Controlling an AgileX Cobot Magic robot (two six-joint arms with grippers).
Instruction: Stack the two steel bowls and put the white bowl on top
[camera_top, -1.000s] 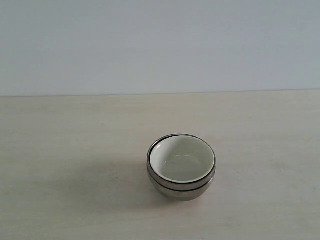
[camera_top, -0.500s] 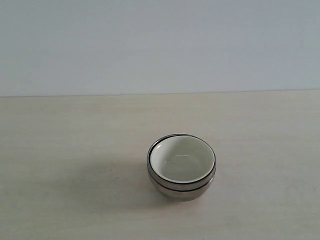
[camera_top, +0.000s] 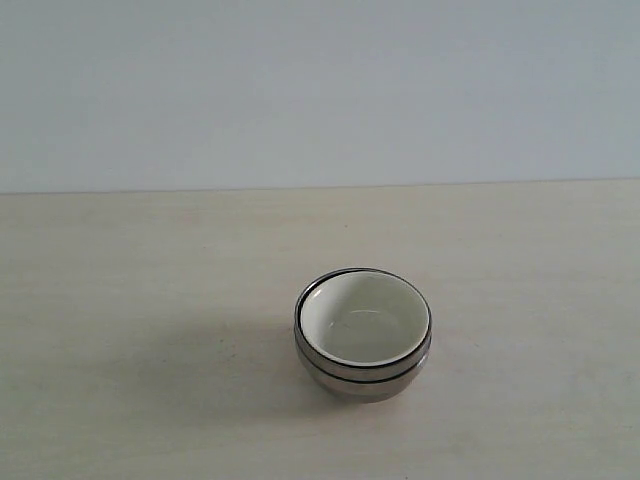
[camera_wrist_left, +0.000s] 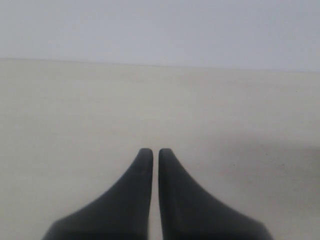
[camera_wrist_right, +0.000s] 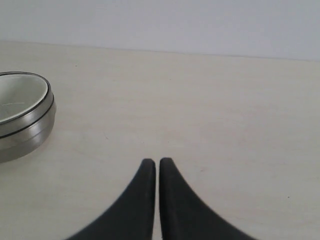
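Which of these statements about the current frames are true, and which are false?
1. The small cream-white glossy bowl sits nested on top of the two round shiny steel bowls, which are stacked. True.
2. The stack lies tipped on its side. False: it stands upright on the pale beige table.
3. The right jaws grip the steel rim. False: they are shut on nothing and are clear of the stack.
4. The left jaws are shut and hold nothing. True.
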